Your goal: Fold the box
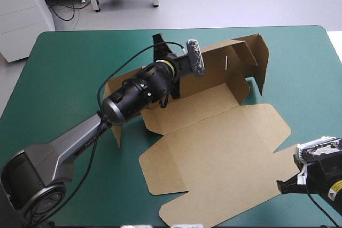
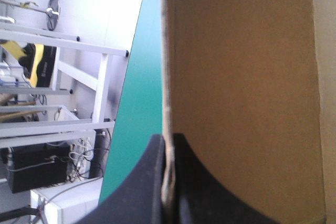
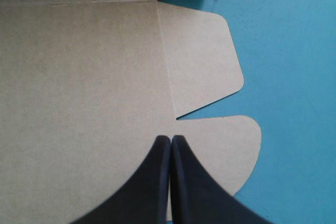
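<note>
Box [image 1: 214, 148] lies near the middle of the teal-green cover [image 1: 69, 62], brown board, mostly flat. Its big near panel is down on the cover, and its far part has walls raised. The far-right wall [image 1: 257, 52] of the box stands upright.

Your left gripper [image 1: 158, 41] is at the far-left part of the box, its arm crossing the box's left side on a diagonal. In the left wrist view the left gripper [image 2: 168, 140] has its black fingers [image 2: 142, 192] all but closed, with a board edge of the box [image 2: 241, 77] pinched between them. That board runs straight ahead from the fingertips. Teal-green cover [image 2: 139, 103] shows on one side of the held board and more brown board on the other.

Your right gripper [image 1: 280, 185] is at the near-right edge of the box. In the right wrist view the right gripper [image 3: 170, 139] has its black fingers [image 3: 147, 187] pressed together in one pointed arch, nothing gripped. The tips sit over the flat board of the box [image 3: 79, 77], just short of the notch between two rounded flaps [image 3: 202, 61]. Bare cover [image 3: 294, 51] lies beyond those flaps. You cannot tell whether the tips touch the board or hang just above it.
</note>
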### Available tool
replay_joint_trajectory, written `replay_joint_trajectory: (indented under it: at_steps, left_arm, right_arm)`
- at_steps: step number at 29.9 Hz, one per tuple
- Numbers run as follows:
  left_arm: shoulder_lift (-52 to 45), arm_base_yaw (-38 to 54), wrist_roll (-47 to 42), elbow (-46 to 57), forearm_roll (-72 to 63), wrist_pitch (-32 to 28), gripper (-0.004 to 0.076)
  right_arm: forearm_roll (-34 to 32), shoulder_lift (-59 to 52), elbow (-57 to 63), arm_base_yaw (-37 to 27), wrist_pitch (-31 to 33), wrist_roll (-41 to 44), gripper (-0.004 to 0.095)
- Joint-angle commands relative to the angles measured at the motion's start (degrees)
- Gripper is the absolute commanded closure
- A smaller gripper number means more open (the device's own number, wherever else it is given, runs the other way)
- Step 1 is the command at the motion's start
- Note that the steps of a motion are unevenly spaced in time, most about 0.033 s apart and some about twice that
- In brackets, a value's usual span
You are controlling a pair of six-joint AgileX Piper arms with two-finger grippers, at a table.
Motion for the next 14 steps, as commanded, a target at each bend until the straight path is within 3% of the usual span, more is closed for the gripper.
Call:
replay_joint_trajectory:
  at_steps: [1, 5, 14]
  left_arm:
    - [-5.08, -2.15, -1.00, 3.94, 7.08, -6.81, 0.0756]
    - [-9.06, -3.90, -5.04, 13.13, 15.09, -13.71, 0.0756]
    - [-18.26, -4.49, -23.49, 29.14, 37.73, -22.02, 0.0756]
  right_arm:
    - [-1.05, 0.46, -3.41, -0.45, -2.48, -0.06, 0.0931]
    - [-1.05, 0.46, -3.68, -0.45, -1.87, -0.06, 0.0931]
    - [-1.05, 0.46, -3.68, -0.45, -1.20, 1.71, 0.0931]
